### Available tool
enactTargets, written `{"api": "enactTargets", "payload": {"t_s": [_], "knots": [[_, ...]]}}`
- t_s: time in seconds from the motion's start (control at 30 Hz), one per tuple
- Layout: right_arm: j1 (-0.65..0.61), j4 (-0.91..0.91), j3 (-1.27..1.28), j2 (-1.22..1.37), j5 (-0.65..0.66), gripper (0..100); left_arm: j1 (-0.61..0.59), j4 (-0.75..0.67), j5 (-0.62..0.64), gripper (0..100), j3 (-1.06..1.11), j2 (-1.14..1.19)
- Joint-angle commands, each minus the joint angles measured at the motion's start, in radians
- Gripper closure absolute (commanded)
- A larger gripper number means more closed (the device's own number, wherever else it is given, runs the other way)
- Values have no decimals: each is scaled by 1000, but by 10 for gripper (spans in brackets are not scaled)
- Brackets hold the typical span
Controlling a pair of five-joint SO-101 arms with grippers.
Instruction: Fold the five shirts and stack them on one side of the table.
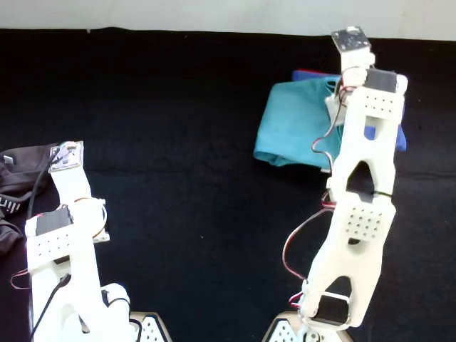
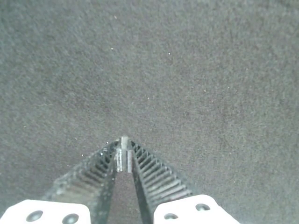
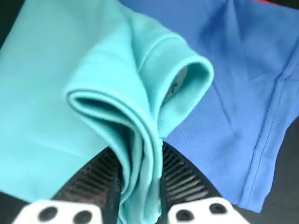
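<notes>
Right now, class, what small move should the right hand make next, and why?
Probably it should pull the folded teal shirt a little to the right, squarely onto the blue stack, before letting go. The right hand is shut on a bunched fold of that shirt, which lies on the blue shirt but sits too far to the left.

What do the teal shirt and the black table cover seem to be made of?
Teal folded shirt: probably thin knit fabric, matte; fine mesh shows inside its fold, and it bunches in the right gripper. Black table cover: seemingly felt-like cloth, dull, fuzzy, flecked with lint.
</notes>
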Motion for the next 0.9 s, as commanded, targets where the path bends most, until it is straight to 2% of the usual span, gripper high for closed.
{"api": "enactTargets", "payload": {"t_s": [0.0, 0.2, 0.37, 0.53, 0.77, 0.87], "knots": [[5, -1, -130, -30, 11, 993, -7, -11, -8, 991, -2, -16], [36, -22, -185, -42, 109, 993, -5, -14, -8, 991, -2, -16], [105, -131, -183, 2, 161, 993, -5, -14, -8, 991, -1, -16], [148, -237, -183, 74, 166, 993, -2, -15, -8, 991, -1, -15], [147, -239, -191, 248, 161, 993, -2, -17, -8, 991, -1, -16], [143, -236, -193, 243, 161, 993, -2, -17, -8, 991, -1, -16]]}}
